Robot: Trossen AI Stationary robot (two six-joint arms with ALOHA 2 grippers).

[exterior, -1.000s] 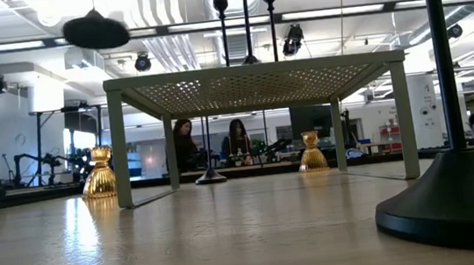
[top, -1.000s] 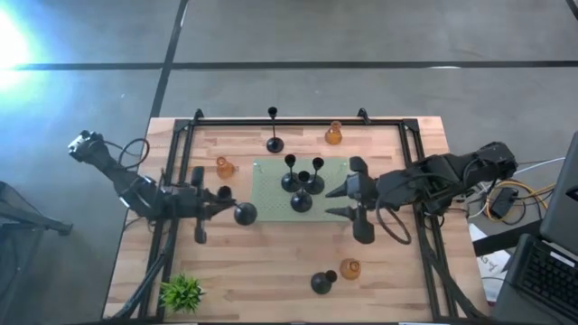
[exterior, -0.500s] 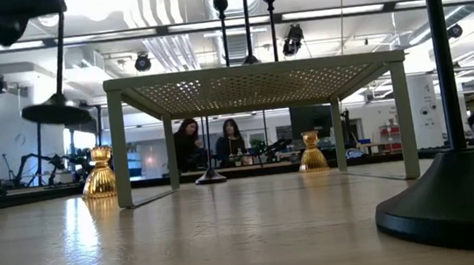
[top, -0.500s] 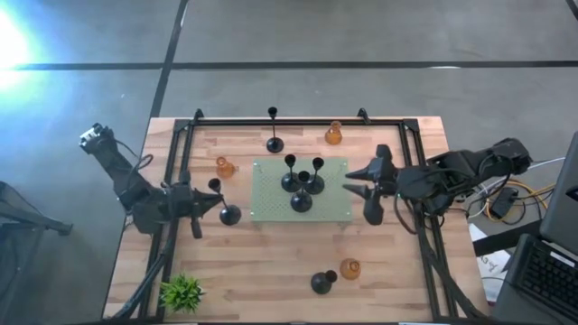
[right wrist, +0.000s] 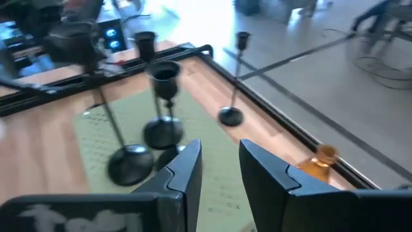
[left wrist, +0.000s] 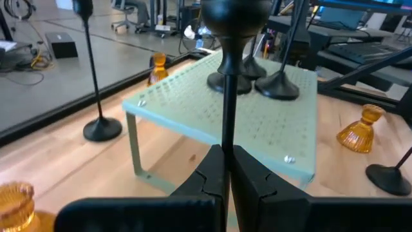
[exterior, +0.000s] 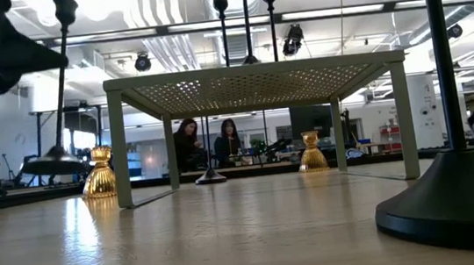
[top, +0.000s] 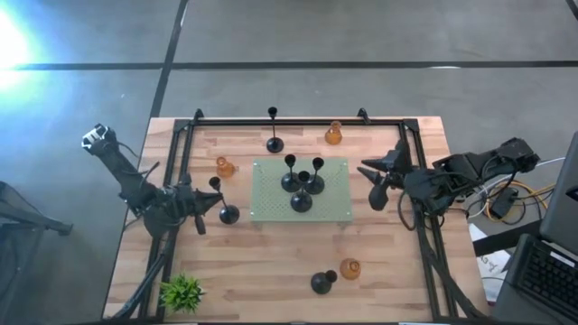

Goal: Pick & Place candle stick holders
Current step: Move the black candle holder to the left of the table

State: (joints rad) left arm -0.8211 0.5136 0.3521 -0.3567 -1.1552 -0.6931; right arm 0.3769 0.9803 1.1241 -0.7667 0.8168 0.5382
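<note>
Counting from above, six black candle stick holders and three amber holders are seen: three black on the raised green stand, one gripped by the left pincer beside the stand, the others standing on the bench. The right pincer is narrowly parted, empty.

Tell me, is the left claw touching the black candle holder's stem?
Touching. The left wrist view shows the left claw shut on the thin stem of the black candle holder, no gap.

White lettering appears on the right gripper in the right wrist view.
</note>
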